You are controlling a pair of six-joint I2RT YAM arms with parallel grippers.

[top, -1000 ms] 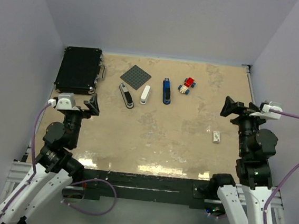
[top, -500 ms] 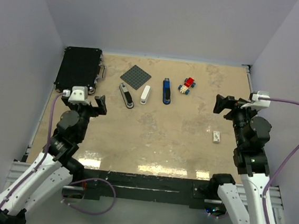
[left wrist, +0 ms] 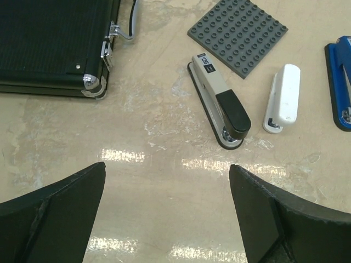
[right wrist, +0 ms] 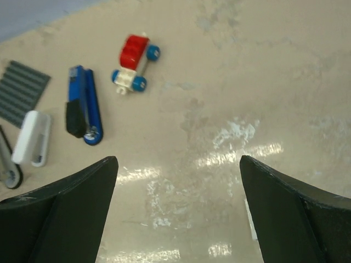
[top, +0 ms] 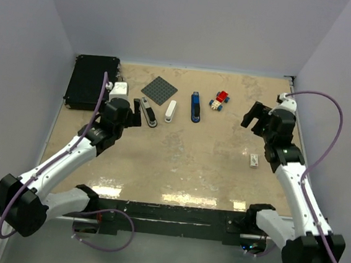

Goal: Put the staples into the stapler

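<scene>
While left end effector (left wrist: 167, 213) and right end effector (right wrist: 178, 208) gape empty, you may skid the tiny staples (top: 254, 160) with a shallow pinch.

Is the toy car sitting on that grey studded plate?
No, the toy car stands on the tabletop, apart from the grey studded plate, with a blue stapler between them.
</scene>
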